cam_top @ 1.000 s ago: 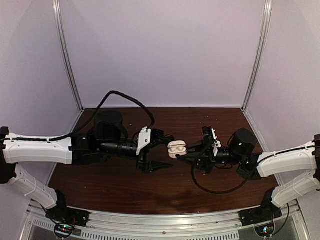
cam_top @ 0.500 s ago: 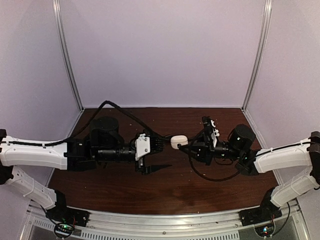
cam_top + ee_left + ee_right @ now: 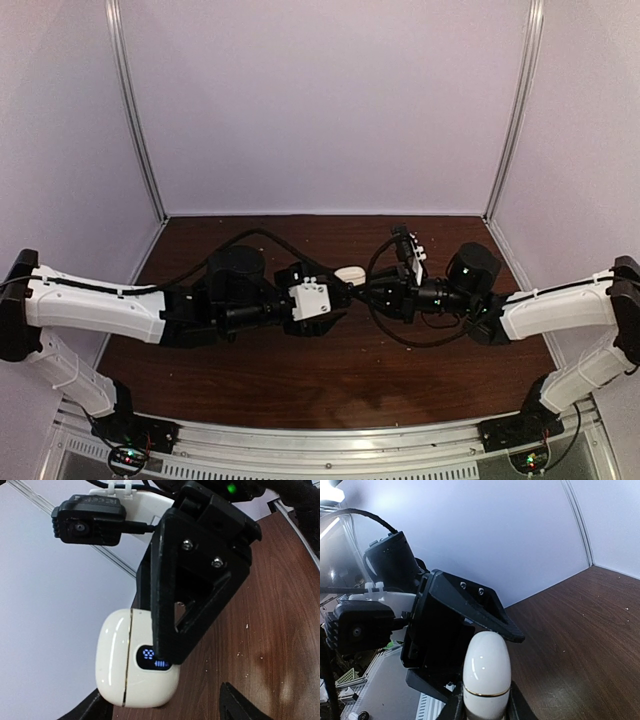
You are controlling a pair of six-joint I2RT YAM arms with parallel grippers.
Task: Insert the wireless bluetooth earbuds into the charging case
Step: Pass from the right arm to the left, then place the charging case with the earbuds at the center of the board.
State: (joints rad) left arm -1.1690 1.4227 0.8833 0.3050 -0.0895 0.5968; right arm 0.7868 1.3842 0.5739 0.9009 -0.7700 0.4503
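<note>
Two arms have converged since a second ago | charging case (image 3: 349,272): lid open then, now shut, held mid-air between them | earbuds: hidden, we judge them seated | right gripper (image 3: 486,707): clamped on case | left gripper (image 3: 162,706): jaws wide, empty, flanking case

Overhead view: above the brown table (image 3: 250,380), the left gripper (image 3: 338,296) and right gripper (image 3: 368,288) meet tip to tip. A white charging case (image 3: 350,273) sits at the right gripper's fingertips, just beside the left gripper's.
</note>
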